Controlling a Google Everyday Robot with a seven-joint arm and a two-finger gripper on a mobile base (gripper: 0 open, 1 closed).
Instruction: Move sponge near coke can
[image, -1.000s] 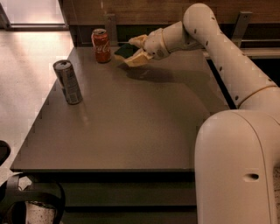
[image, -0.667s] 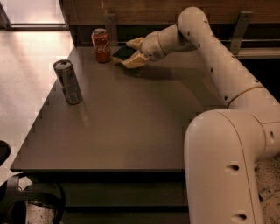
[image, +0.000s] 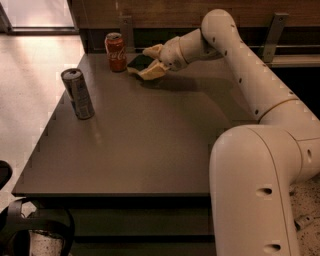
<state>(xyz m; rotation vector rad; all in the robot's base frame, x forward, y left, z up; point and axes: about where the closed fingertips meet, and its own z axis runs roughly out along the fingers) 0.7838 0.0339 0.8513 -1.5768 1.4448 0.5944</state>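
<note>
The red coke can (image: 116, 51) stands upright at the far left corner of the dark table (image: 150, 145). The sponge (image: 139, 62), dark green top over yellow foam, is just right of the can, a small gap apart, low over the table. My gripper (image: 151, 62) reaches in from the right and is opening around the sponge, with one cream finger (image: 152, 50) behind it and the other in front. The fingers hide the sponge's right part.
A taller slim silver-grey can (image: 78, 93) stands near the table's left edge. A wooden wall with metal brackets (image: 272, 35) runs behind the table. My arm (image: 250, 75) spans the right side, and my base (image: 260, 190) fills the lower right.
My gripper has carried the sponge a little to the left, closer to the coke can. Both cans have stayed in place.
</note>
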